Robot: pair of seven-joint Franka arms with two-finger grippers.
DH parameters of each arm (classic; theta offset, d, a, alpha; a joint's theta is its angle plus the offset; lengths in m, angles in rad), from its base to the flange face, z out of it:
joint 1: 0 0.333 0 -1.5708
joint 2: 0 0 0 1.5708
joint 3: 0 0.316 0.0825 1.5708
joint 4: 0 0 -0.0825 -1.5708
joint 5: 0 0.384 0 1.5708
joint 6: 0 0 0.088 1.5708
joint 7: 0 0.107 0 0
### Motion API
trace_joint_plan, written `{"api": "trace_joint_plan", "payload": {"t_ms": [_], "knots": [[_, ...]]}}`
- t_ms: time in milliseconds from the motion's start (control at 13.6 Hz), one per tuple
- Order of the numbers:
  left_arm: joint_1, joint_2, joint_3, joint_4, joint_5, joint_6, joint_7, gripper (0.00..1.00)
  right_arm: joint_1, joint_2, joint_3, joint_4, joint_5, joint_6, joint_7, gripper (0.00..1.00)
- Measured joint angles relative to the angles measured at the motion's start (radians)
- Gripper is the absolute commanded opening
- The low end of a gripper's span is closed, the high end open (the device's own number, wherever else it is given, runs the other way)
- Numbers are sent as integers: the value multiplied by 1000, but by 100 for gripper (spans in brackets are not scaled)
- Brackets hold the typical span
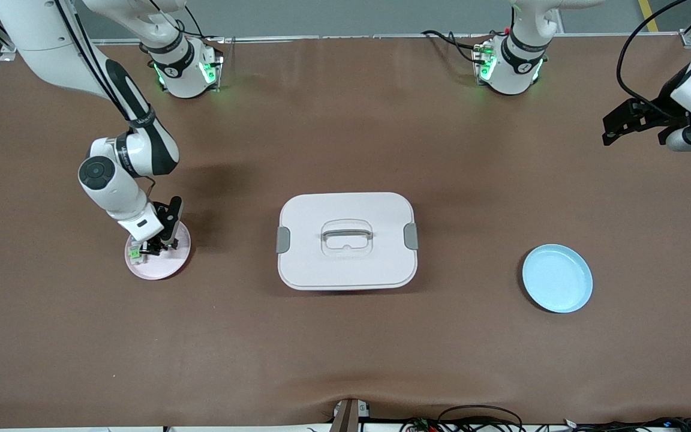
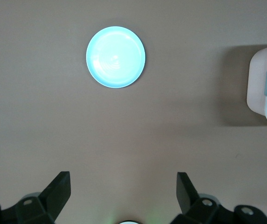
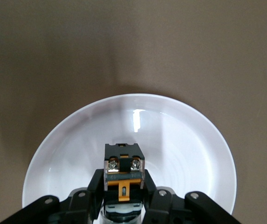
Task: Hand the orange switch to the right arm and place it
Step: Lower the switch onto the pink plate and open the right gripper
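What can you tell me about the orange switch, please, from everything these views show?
The orange switch is a small black boxy block with two silver screws under a clear cover and an orange tab below them. The right gripper is shut on it, one finger against each side, holding it upright over the pink plate at the right arm's end of the table. Whether it touches the plate cannot be told.

A lidded box (image 1: pixel 346 240) sits between two plates (image 1: pixel 557 278), well apart.

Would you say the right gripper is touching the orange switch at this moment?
Touching. The right wrist view shows the right gripper with its fingers pressed against both sides of the orange switch, above the pink plate.
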Motion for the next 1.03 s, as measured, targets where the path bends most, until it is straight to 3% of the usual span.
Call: {"api": "trace_joint_plan", "payload": {"t_ms": [589,811,1032], "knots": [[1,0,0,-1,0,0,0,100,-14,21,2,50,0,-27,0,100],[4,0,1,-2,0,0,0,100,-14,11,4,112,0,-186,3,100],[4,0,1,-2,0,0,0,100,-16,-26,3,232,0,-481,21,100]]}}
